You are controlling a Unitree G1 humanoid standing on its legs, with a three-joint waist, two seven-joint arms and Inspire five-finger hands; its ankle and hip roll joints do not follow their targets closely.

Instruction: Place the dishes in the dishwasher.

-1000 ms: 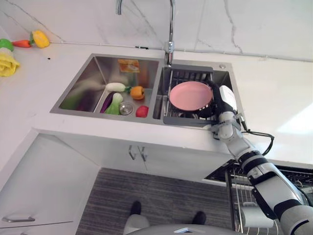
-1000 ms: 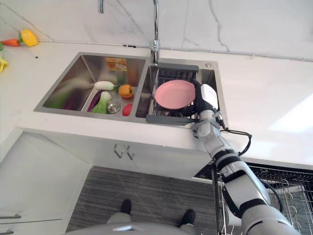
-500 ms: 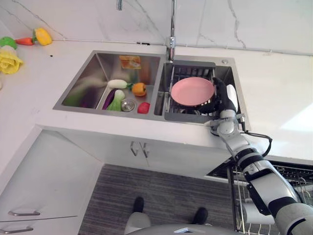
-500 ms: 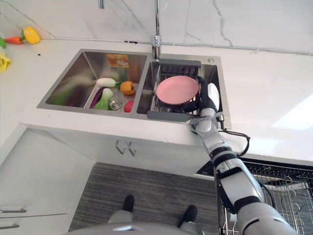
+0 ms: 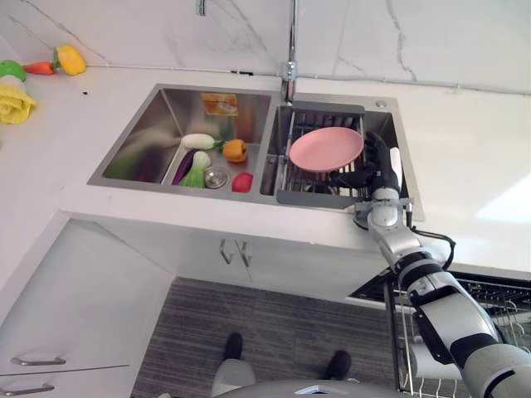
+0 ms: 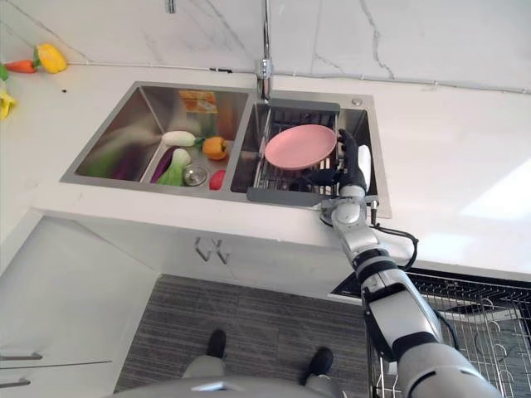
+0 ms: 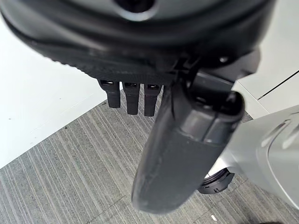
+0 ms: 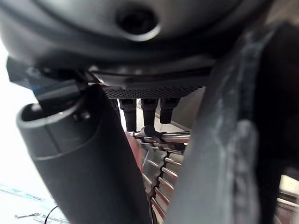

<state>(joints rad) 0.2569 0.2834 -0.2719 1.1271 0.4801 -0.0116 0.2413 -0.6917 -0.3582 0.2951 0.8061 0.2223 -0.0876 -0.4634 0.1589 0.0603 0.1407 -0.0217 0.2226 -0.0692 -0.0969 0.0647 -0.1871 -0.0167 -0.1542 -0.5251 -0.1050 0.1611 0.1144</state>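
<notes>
Left eye view showed the round pink plate (image 5: 326, 148) tilted above the dark wire rack (image 5: 319, 170) in the right basin of the steel double sink (image 5: 166, 116), its right edge beside the open dark right hand (image 5: 377, 166). Toy vegetables (image 5: 211, 159) lay in the left basin. Left hand (image 7: 163, 154) hung over grey striped floor (image 7: 60, 177), fingers relaxed.
</notes>
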